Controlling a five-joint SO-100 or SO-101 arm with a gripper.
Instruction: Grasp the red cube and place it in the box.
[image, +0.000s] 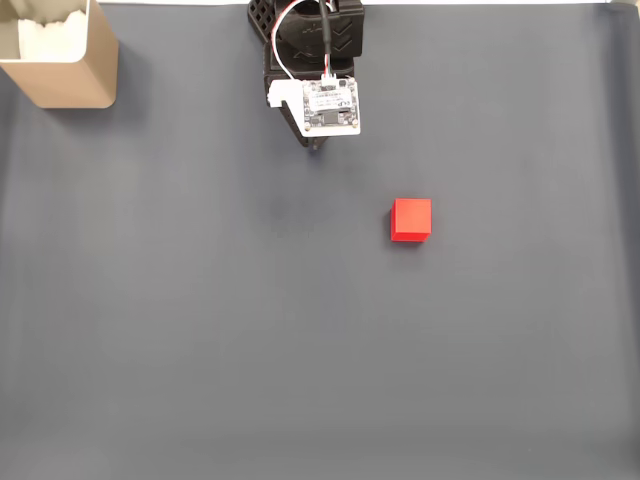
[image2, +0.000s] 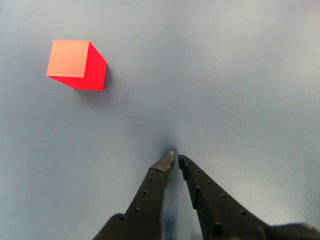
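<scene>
Wrist view: end effector (image2: 174, 159) nearly closed, empty, over bare desk (image2: 240, 75) | red cube (image: 411, 219) untouched, well apart from box (image: 62, 60) | grasp and placing both remain.

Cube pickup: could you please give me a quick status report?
Gripper shut, empty, above the mat. Cube untouched, apart from the gripper. Box in the far corner. Path clear.

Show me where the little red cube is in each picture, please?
Fixed view: the red cube sits right of centre on the dark mat, below and right of the arm.
Wrist view: the red cube is at upper left, well away from the gripper, whose tips nearly touch.
Shared landmark: the gripper's dark tip, which the fixed view shows just under the arm's white board.
</scene>
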